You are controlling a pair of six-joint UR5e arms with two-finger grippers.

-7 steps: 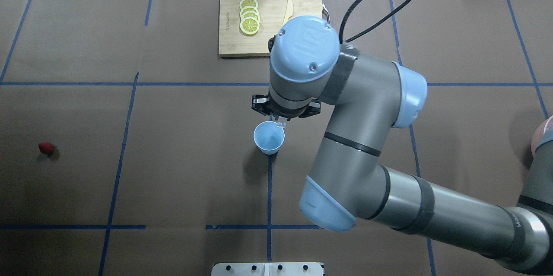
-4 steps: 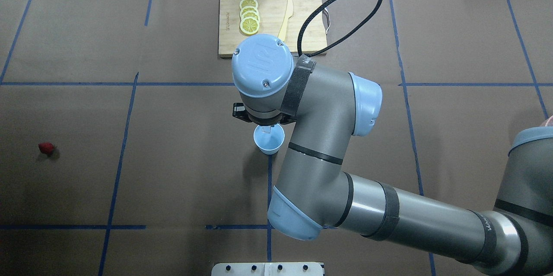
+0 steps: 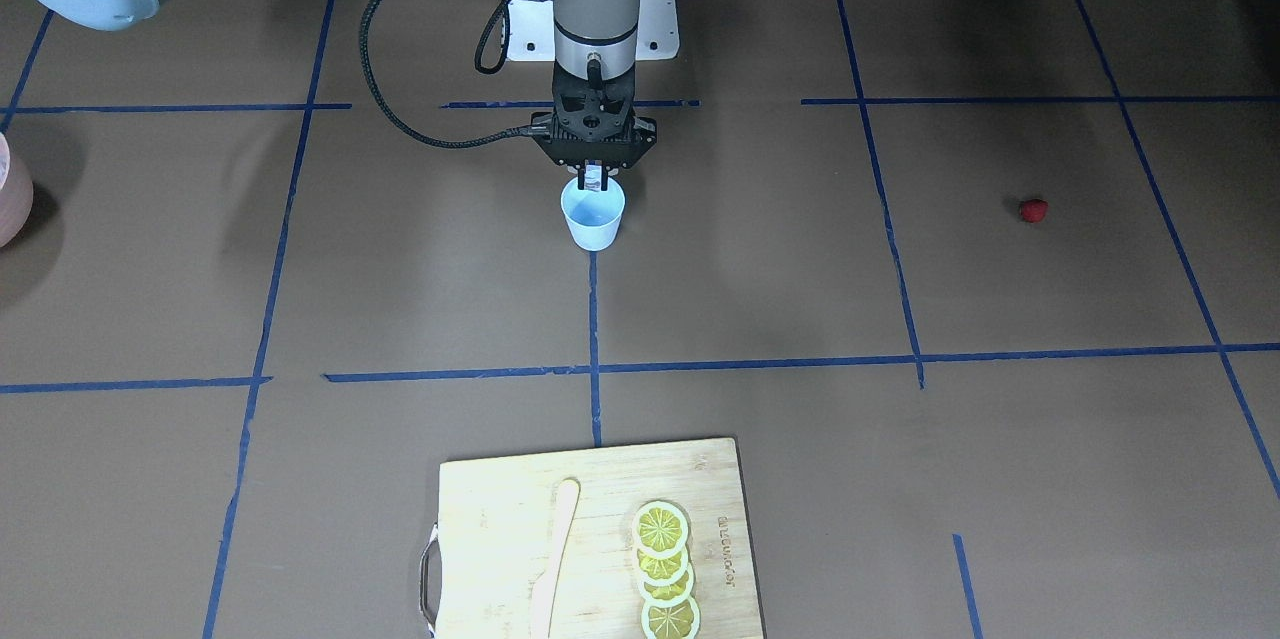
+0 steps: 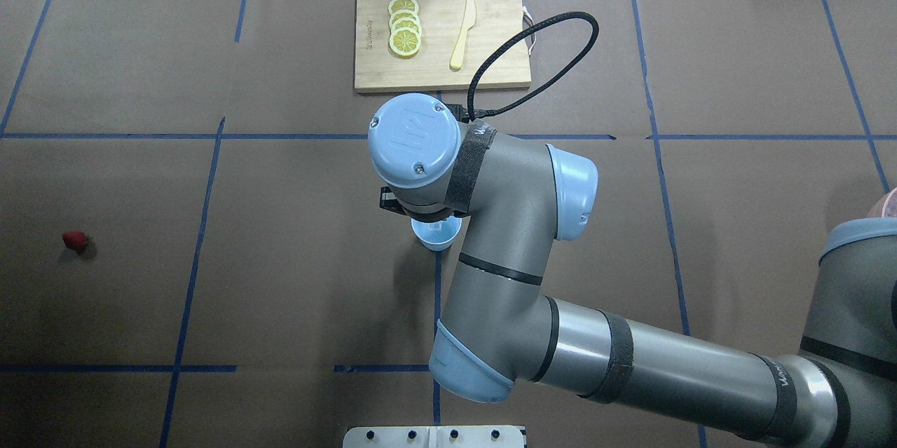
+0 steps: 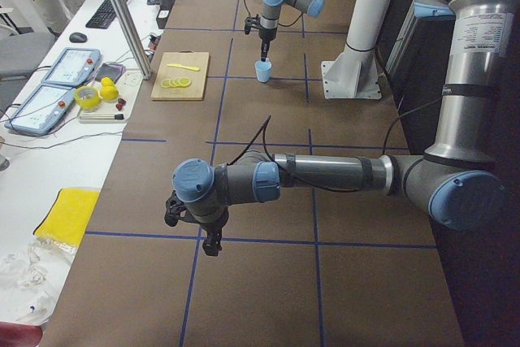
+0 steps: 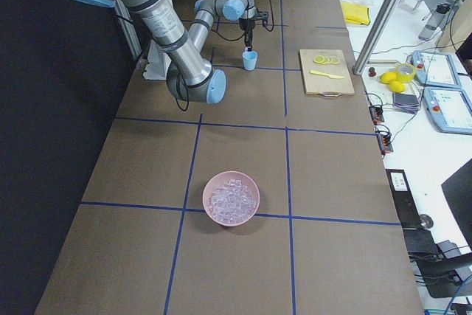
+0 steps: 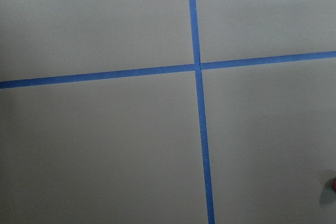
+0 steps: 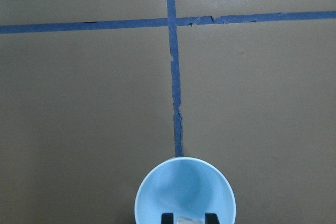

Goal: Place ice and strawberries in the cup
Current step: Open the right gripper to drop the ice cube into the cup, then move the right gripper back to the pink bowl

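The light blue cup (image 3: 593, 221) stands upright on a tape line mid-table; it also shows in the overhead view (image 4: 436, 238) and the right wrist view (image 8: 184, 190). My right gripper (image 3: 594, 182) hangs straight above the cup's mouth, shut on a small translucent ice cube (image 8: 184, 220) between its fingertips. The cup's inside looks empty. The red strawberry (image 4: 75, 240) lies far off on the table's left side, but on the right in the front view (image 3: 1033, 210). My left gripper (image 5: 209, 235) shows only in the left side view, low over the table; I cannot tell whether it is open or shut.
A pink bowl of ice cubes (image 6: 231, 198) sits on the robot's right end of the table. A wooden cutting board (image 4: 490, 59) with lemon slices (image 4: 404, 27) and a wooden knife (image 4: 463, 33) lies at the far side.
My right arm has swung left and toward the robot, bringing the gripper with the ice cube from the cup's far rim to above its mouth. The cup and strawberry have not moved.
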